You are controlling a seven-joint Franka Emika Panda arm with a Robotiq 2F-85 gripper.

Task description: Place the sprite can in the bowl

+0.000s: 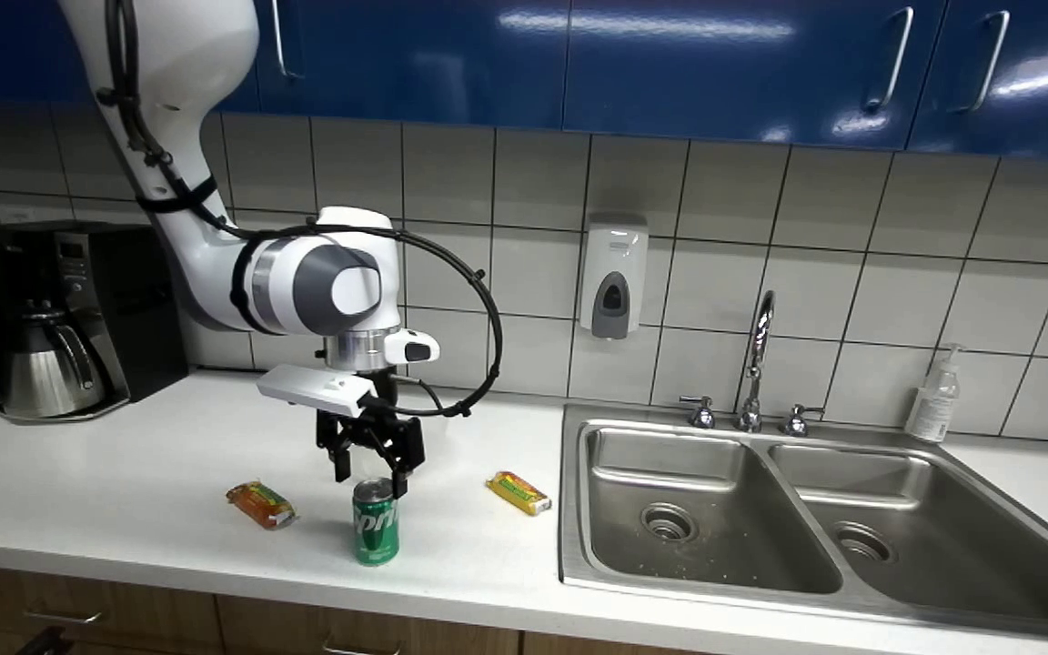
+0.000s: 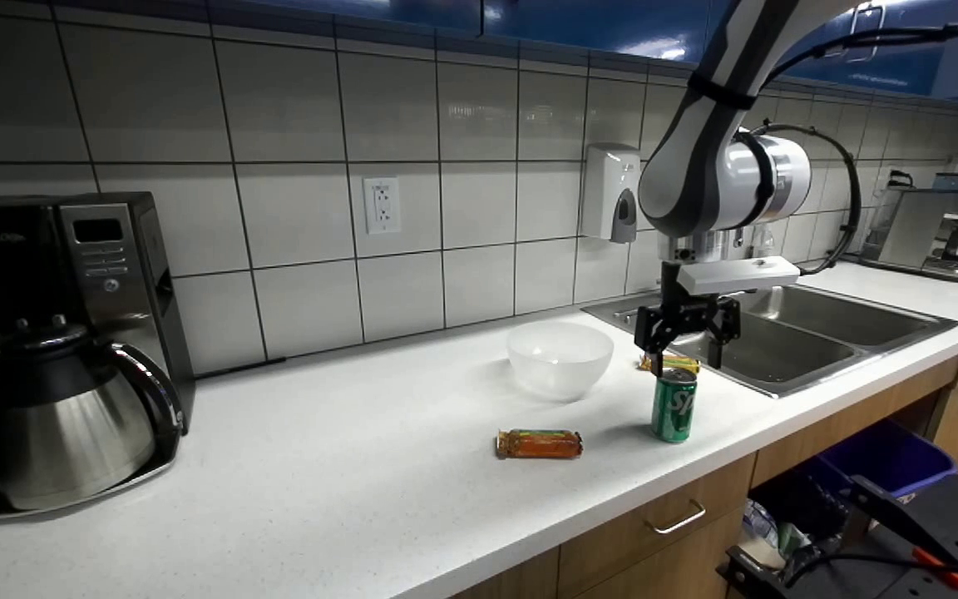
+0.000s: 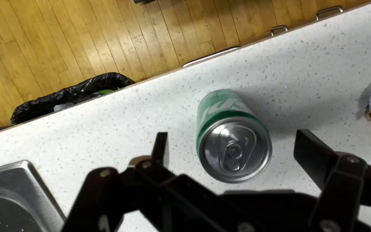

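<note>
The sprite can (image 1: 376, 529) stands upright on the white counter near its front edge. It shows in both exterior views (image 2: 674, 413), and in the wrist view its green side (image 3: 220, 104) and silver lid are seen from above. My gripper (image 1: 371, 475) is open and empty, pointing down just above the can's top (image 2: 687, 363). In the wrist view the fingers (image 3: 233, 146) are apart on either side of the lid, with a gap on both sides. The clear whitish bowl (image 2: 560, 362) stands behind the can towards the tiled wall; it is out of the wrist view.
An orange packet (image 1: 261, 505) and a yellow packet (image 1: 518, 492) lie flat on the counter, one on each side of the can. The steel double sink (image 1: 574, 509) is beyond the yellow packet. A coffee maker (image 2: 113, 249) stands at the far end. A soap dispenser (image 1: 613, 273) hangs on the wall.
</note>
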